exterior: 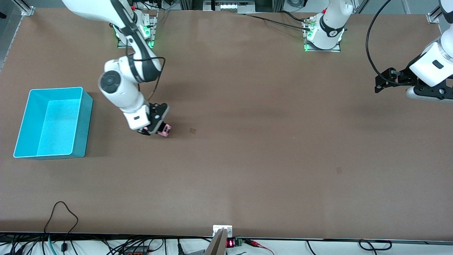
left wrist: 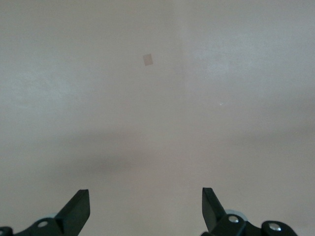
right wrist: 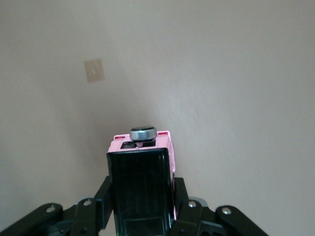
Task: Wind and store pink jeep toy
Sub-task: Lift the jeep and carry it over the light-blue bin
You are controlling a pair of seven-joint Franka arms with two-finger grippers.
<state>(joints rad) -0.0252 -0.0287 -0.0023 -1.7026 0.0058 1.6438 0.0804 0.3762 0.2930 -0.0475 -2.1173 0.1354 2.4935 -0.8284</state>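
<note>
The pink jeep toy [exterior: 165, 130] is tiny, light pink with a black ribbed roof. My right gripper [exterior: 155, 128] is shut on it, up above the table, toward the right arm's end. In the right wrist view the jeep [right wrist: 140, 172] sits between the two black fingers [right wrist: 104, 192], with a round grey spare wheel at its end. Its wheels do not touch the table. My left gripper [exterior: 381, 80] waits open and empty above the table at the left arm's end. In the left wrist view its fingertips [left wrist: 78, 204] stand wide apart over bare table.
An open cyan bin [exterior: 79, 124] stands empty beside the jeep, at the right arm's end of the table. A small tan patch [exterior: 192, 130] lies on the brown table close to the jeep. It also shows in the right wrist view [right wrist: 93, 71].
</note>
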